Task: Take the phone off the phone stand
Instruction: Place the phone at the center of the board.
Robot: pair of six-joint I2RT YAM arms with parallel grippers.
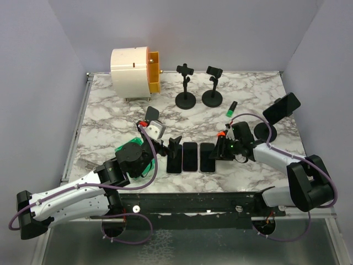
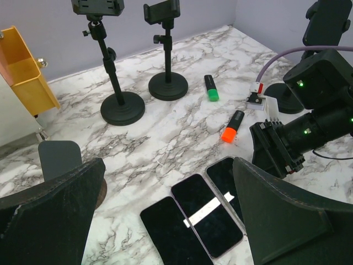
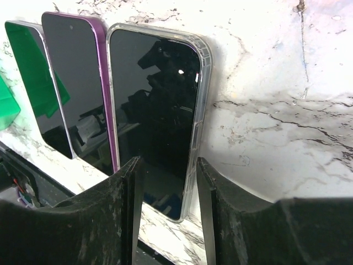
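Note:
A dark phone (image 1: 281,106) sits tilted in a phone stand (image 1: 265,131) at the right of the table; it also shows at the top right of the left wrist view (image 2: 330,21). Three phones lie flat side by side at the front: a black one (image 1: 174,158), a purple one (image 1: 190,157) and a clear-cased one (image 1: 207,157). My left gripper (image 1: 170,147) is open and empty high above the table. My right gripper (image 1: 219,148) is open and empty, its jaws low over the near end of the clear-cased phone (image 3: 157,99).
Two empty black stands (image 1: 185,83) (image 1: 213,85) stand at the back. A white and orange drawer box (image 1: 135,66) is at the back left. A green marker (image 1: 231,108) and an orange marker (image 1: 220,134) lie near my right gripper. A small dark holder (image 1: 153,114) stands behind my left gripper.

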